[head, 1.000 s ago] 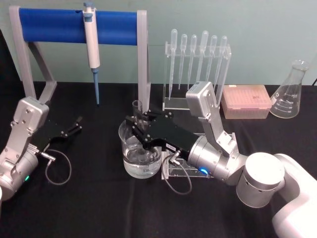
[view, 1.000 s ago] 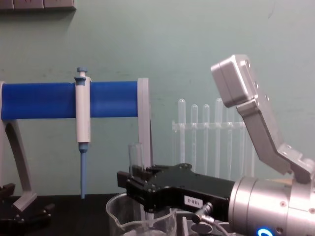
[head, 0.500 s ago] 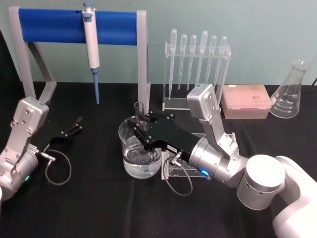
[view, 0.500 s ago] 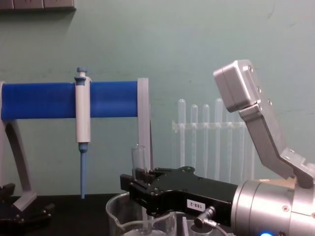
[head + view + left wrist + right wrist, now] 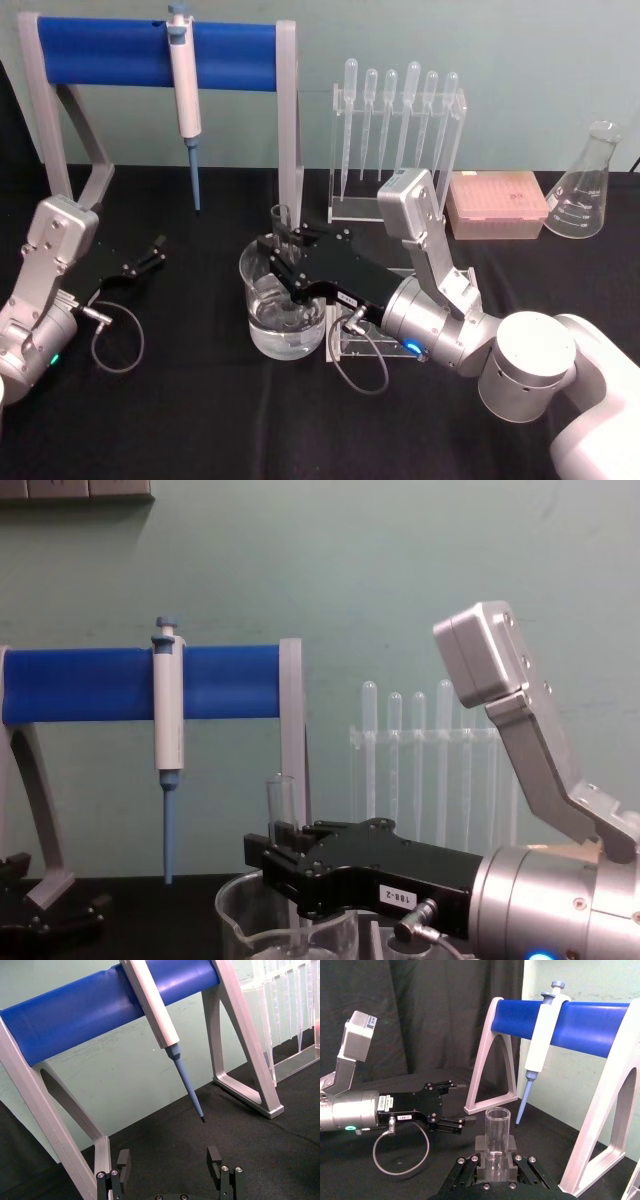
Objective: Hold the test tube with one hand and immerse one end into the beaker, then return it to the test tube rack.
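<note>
The test tube [image 5: 281, 220] stands upright between the flat fingers of my right hand [image 5: 284, 248]. I grip it across its upper part, so the flared rim rises above the fingers and the long lower part hangs free. In the right wrist view the tube [image 5: 497, 1132] sits squarely in the notch of the hand [image 5: 497, 1160], which is closed snugly on the glass; that should stop a round thing from swivelling. Its lower part goes down inside the beaker [image 5: 262, 325], within the rim, and I reach in level from the right so the tube is vertical and can dip without knocking the wall. I judge the round end is at or in the liquid, though I cannot make out the tip well enough to call it wet (my own black hand covers much of the beaker's mouth from above). Just beside the beaker, under my wrist, is a low clear stand [image 5: 335, 352] that I take for the test tube rack, near enough for a short return. That return calls for a straight lift until the bottom clears the rim, then a sideways move. My left hand [image 5: 140, 262] lies on the black surface [image 5: 200, 420] well to the left, fingers wide apart and holding nothing, out of the way of the dip.
</note>
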### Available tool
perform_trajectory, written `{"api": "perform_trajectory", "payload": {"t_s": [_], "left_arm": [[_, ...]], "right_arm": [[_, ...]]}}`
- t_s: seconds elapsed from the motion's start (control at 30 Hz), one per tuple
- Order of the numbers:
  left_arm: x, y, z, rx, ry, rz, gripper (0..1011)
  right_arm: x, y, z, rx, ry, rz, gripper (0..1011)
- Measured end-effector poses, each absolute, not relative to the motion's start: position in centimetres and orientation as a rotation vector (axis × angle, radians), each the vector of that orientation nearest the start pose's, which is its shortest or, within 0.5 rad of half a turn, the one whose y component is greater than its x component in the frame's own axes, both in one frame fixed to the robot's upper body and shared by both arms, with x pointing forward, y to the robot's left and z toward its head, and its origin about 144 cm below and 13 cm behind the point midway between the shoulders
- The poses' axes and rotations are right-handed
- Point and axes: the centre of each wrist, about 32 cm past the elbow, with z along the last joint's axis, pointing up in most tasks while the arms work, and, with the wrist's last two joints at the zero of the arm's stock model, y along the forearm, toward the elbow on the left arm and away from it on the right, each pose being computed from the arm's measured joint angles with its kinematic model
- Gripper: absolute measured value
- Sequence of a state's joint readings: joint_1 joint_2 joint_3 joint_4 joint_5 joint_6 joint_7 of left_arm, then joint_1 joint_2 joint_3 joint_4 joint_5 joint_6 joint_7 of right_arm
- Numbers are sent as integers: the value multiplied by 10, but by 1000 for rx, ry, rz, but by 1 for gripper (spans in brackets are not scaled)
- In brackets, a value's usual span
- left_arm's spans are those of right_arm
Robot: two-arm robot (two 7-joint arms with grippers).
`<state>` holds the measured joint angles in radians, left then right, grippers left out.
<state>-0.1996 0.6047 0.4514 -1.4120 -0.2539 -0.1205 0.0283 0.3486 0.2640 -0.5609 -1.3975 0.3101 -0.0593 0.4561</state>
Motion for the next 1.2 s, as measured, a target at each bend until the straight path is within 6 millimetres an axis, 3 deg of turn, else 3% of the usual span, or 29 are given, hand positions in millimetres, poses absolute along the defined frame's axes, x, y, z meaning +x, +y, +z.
{"api": "perform_trajectory", "payload": {"t_s": [1.2], "left_arm": [[489,310,1140,304,-285,1248,1000]], "right_arm": [[520,-154,1172,-20,-107,-632,225]]}}
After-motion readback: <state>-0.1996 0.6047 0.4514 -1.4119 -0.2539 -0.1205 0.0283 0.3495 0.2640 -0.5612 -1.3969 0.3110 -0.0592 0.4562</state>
